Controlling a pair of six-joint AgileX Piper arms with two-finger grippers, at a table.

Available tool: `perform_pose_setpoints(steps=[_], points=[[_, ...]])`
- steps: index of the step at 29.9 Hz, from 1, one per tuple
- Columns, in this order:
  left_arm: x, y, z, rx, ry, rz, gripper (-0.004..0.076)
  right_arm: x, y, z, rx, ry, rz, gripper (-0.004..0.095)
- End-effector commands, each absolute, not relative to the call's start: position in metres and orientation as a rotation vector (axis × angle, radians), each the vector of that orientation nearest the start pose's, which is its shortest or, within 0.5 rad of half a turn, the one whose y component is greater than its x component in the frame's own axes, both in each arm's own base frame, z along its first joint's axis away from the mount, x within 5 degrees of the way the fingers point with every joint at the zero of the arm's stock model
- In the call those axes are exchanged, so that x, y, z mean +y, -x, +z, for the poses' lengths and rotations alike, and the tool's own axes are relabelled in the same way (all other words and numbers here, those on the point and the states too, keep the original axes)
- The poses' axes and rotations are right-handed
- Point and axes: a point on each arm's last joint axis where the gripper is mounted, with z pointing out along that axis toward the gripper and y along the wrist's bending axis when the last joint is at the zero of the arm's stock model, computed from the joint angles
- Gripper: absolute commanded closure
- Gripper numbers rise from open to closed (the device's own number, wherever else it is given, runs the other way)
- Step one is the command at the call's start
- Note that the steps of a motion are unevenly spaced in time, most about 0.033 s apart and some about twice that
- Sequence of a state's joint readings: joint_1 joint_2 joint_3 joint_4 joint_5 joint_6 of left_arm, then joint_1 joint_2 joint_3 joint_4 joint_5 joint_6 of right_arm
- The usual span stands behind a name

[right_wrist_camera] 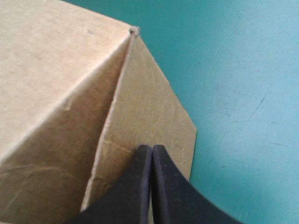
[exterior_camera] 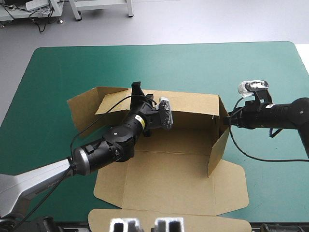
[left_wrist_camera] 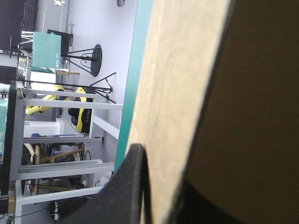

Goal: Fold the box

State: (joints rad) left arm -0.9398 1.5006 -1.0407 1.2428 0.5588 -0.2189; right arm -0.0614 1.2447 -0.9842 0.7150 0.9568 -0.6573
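Left gripper (exterior_camera: 136, 90): pinching the top edge of the back wall (exterior_camera: 188, 104) of the box (exterior_camera: 169, 164). In its wrist view one black finger (left_wrist_camera: 127, 193) lies flat against one face of the brown sheet. The sheet's edge runs on ahead of the finger, and the other face is in deep shade.
Right gripper (right_wrist_camera: 152, 150): fingers pressed together into one point. The tips rest on a brown panel (right_wrist_camera: 149, 112), just short of a corner fold (right_wrist_camera: 134, 31) ahead of them.
Box position: on the middle of the surface (exterior_camera: 241, 63), between the two grippers and partly raised.
Back wall: upright, running from the left gripper across to the right gripper.
Right wall (exterior_camera: 219, 145): upright and slightly splayed, with the right gripper against its outer side at the corner with the back wall.
Left flap (exterior_camera: 84, 108): just beside the left gripper on the side away from the right one. It is tilted outward and not tucked.
Floor and lid (exterior_camera: 169, 191): lying flat under the left arm and reaching toward the near edge.
Surface: teal-green cover showing all around the box, and beside and beyond the right gripper in its wrist view.
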Motion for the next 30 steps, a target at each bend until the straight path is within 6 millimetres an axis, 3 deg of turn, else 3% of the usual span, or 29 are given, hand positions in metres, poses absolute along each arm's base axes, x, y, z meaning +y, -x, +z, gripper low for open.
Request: perform_pose_setpoints(steps=[1,9,11,13,17,19,24,30], points=[[-0.237,-0.223,0.278,1.623,-1.48,0.429,0.0733,0.037,-0.23,0.335,2.304,0.422,0.588,0.0925],[-0.24,-0.224,0.274,1.629,-1.482,0.415,0.0733,0.039,-0.215,0.298,2.261,0.483,0.578,0.0913],[-0.24,-0.224,0.274,1.628,-1.483,0.413,0.0733,0.04,-0.214,0.295,2.263,0.448,0.611,0.0864],[-0.24,-0.224,0.274,1.628,-1.483,0.413,0.0733,0.039,-0.213,0.294,2.272,0.463,0.596,0.0767],[-0.24,-0.224,0.274,1.63,-1.482,0.416,0.0733,0.039,-0.212,0.293,2.269,0.528,0.575,0.0476],[-0.24,-0.224,0.274,1.63,-1.482,0.416,0.0733,0.041,-0.21,0.293,2.249,0.623,0.561,0.0396],[-0.24,-0.224,0.274,1.627,-1.483,0.419,0.0733,0.045,-0.204,0.292,2.212,0.811,0.586,0.0375],[-0.24,-0.224,0.274,1.624,-1.485,0.421,0.0733,0.048,-0.201,0.293,2.166,0.89,0.609,0.0375]])
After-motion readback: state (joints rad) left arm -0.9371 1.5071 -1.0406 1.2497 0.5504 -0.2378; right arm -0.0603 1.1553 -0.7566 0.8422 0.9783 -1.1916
